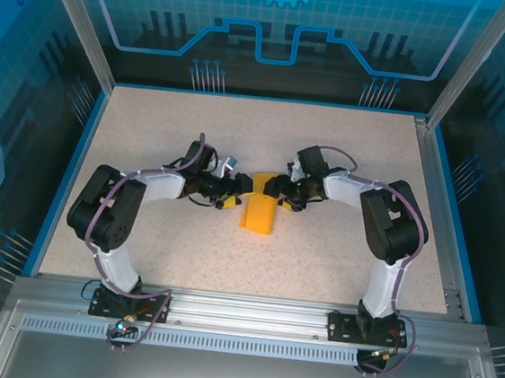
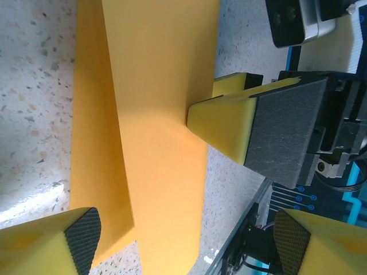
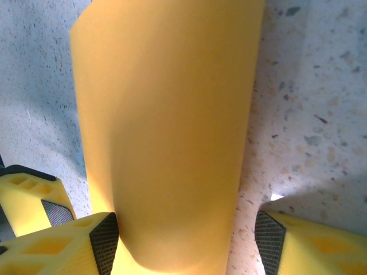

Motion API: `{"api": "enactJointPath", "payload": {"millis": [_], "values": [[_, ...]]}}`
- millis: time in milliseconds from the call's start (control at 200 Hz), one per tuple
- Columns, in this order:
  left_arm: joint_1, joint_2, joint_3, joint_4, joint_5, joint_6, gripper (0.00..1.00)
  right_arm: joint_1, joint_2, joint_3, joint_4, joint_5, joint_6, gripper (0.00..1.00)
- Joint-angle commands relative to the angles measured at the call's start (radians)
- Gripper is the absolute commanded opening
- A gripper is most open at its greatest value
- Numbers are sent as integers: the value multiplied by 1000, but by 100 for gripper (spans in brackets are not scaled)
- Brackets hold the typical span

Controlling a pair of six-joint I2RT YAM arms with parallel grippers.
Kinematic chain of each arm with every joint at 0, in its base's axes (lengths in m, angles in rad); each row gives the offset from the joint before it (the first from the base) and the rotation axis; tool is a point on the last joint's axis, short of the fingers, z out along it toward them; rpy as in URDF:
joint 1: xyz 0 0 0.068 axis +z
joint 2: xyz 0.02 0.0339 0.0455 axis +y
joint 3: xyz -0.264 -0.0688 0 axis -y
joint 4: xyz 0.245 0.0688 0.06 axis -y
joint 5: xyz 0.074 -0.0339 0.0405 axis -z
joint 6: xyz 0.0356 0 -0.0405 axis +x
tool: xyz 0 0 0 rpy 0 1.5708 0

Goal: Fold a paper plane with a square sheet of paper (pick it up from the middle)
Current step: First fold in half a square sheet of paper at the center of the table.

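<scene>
Mid-fold, likely: thin orange-yellow paper sheet [image 1: 259, 211] bowed mid-frame; your left hand [image 2: 186, 235], right hand [image 3: 186, 232] straddle it, jaws apart. Next, pinch crease.

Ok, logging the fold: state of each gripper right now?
Left gripper: open, straddling the square sheet of paper.
Right gripper: open, straddling it too.

Bright overhead light; soft shadows beside the paper [image 3: 166, 132].
</scene>
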Motion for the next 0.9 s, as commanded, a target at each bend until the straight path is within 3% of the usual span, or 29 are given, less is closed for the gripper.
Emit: {"api": "enactJointPath", "payload": {"millis": [0, 465, 895], "values": [[-15, 36, 37, -28, 44, 31, 79, -12, -37, -43, 13, 29, 49, 69], [-59, 100, 87, -63, 49, 55, 58, -16, -66, -115, 135, 27, 158, 67], [-57, 114, 118, -131, -41, 100, 13, -24, -122, -171, 198, 25, 174, 69]]}}
